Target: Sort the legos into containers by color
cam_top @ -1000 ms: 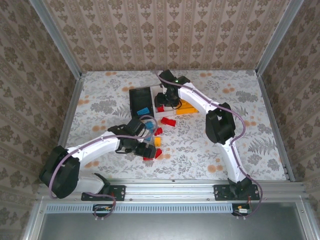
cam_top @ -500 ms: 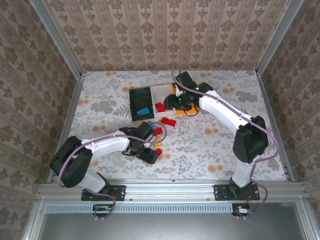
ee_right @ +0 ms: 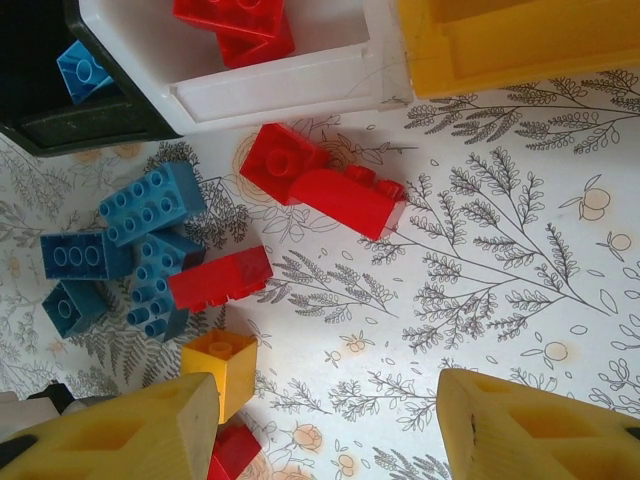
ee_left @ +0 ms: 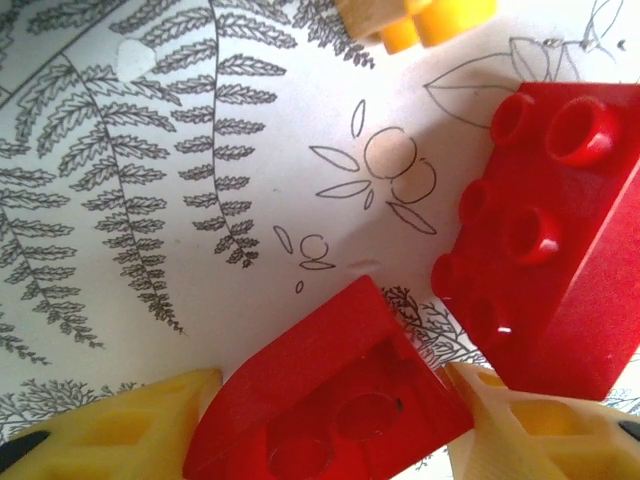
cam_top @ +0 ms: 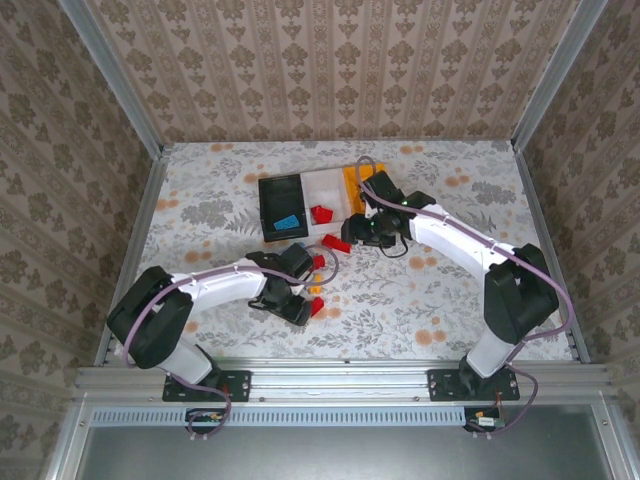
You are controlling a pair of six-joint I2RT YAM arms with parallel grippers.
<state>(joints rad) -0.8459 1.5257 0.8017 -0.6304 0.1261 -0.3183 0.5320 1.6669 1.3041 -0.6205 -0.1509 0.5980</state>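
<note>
My left gripper (cam_top: pixel 299 309) is down on the table near the front, its yellow fingers pressed against both sides of a red lego (ee_left: pixel 330 400). Another red lego (ee_left: pixel 545 260) lies just right of it and an orange-yellow one (ee_left: pixel 430 20) beyond. My right gripper (cam_top: pixel 362 232) hovers open over bare table (ee_right: pixel 325 430), holding nothing. Ahead of it lie two red legos (ee_right: pixel 320 185), a blue cluster (ee_right: pixel 130 250), a red one (ee_right: pixel 220 278) and an orange-yellow one (ee_right: pixel 220 365). The containers stand in a row: black (cam_top: pixel 282 195) with a blue lego, white (cam_top: pixel 322 190) with red legos, orange-yellow (cam_top: pixel 350 178).
Patterned walls with metal corner posts (cam_top: pixel 110 80) close in the floral table on three sides. A metal rail (cam_top: pixel 340 375) runs along the near edge. The right half of the table (cam_top: pixel 470 190) has open room.
My left gripper's fingers have closed in around the red lego. My right arm has swung back from over the bins to the table in front of them.
</note>
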